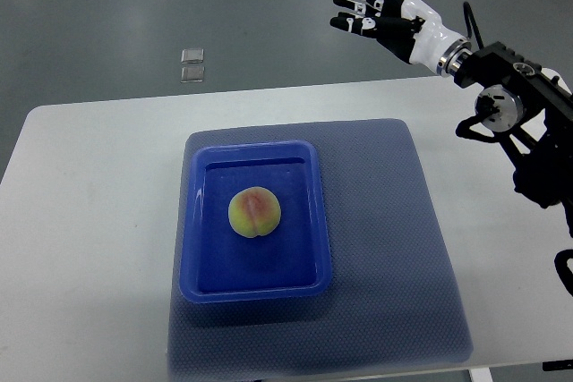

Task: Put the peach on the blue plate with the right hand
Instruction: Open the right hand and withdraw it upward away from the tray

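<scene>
A yellow-pink peach point(254, 213) lies in the middle of the blue plate point(208, 284), a shallow rectangular tray on a blue-grey mat. My right hand point(356, 4) hangs high at the upper right, beyond the table's far edge and well away from the peach. Its fingers are stretched out and hold nothing. The right arm point(501, 96) comes in from the right edge. No left arm shows.
The blue-grey mat point(394, 248) covers the centre of a white table point(89, 221). Two small clear squares point(192, 63) lie on the grey floor past the table's far edge.
</scene>
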`<move>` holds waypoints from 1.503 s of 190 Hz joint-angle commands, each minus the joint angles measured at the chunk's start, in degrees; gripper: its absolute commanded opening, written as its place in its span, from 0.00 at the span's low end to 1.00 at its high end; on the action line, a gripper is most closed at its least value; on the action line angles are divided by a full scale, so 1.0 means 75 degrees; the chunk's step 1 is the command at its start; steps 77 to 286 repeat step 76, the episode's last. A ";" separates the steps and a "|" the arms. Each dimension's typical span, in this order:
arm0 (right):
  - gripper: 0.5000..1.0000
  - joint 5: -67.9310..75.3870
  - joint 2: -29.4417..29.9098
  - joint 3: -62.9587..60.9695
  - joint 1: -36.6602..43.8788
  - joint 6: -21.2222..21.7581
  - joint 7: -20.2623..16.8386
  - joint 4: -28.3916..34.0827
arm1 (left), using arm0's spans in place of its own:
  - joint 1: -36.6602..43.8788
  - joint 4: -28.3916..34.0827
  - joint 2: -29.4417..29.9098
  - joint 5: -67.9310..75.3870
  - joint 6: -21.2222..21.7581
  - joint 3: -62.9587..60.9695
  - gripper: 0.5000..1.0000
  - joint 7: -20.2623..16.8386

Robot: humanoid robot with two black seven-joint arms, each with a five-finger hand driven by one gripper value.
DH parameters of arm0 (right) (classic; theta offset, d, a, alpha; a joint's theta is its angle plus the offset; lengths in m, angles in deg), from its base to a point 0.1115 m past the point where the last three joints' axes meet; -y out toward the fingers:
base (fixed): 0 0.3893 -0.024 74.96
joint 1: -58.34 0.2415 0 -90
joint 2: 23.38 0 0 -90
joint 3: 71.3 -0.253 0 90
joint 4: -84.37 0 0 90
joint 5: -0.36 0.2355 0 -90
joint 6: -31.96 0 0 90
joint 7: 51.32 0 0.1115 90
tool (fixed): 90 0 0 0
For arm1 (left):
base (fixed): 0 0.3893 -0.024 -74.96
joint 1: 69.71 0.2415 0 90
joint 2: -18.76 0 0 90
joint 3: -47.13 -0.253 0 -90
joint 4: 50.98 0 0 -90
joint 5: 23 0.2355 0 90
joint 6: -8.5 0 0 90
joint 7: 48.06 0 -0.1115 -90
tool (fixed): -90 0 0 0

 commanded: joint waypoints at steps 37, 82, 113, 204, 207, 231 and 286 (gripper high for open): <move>0.86 0.3194 0.0697 -0.0548 -0.0628 0.0195 0.1199 -0.2189 | 0.0000 -0.0002 0.0000 0.0000 -0.0001 -0.0015 1.00 0.0000; 0.86 0.3217 0.0873 -0.0571 -0.0604 0.0359 0.1222 -0.2353 | 0.0000 -0.0084 0.0000 0.0047 0.0011 -0.0039 1.00 0.0012; 0.86 0.3217 0.0873 -0.0571 -0.0604 0.0359 0.1222 -0.2353 | 0.0000 -0.0084 0.0000 0.0047 0.0011 -0.0039 1.00 0.0012; 0.86 0.3217 0.0873 -0.0571 -0.0604 0.0359 0.1222 -0.2353 | 0.0000 -0.0084 0.0000 0.0047 0.0011 -0.0039 1.00 0.0012; 0.86 0.3217 0.0873 -0.0571 -0.0604 0.0359 0.1222 -0.2353 | 0.0000 -0.0084 0.0000 0.0047 0.0011 -0.0039 1.00 0.0012; 0.86 0.3217 0.0873 -0.0571 -0.0604 0.0359 0.1222 -0.2353 | 0.0000 -0.0084 0.0000 0.0047 0.0011 -0.0039 1.00 0.0012; 0.86 0.3217 0.0873 -0.0571 -0.0604 0.0359 0.1222 -0.2353 | 0.0000 -0.0084 0.0000 0.0047 0.0011 -0.0039 1.00 0.0012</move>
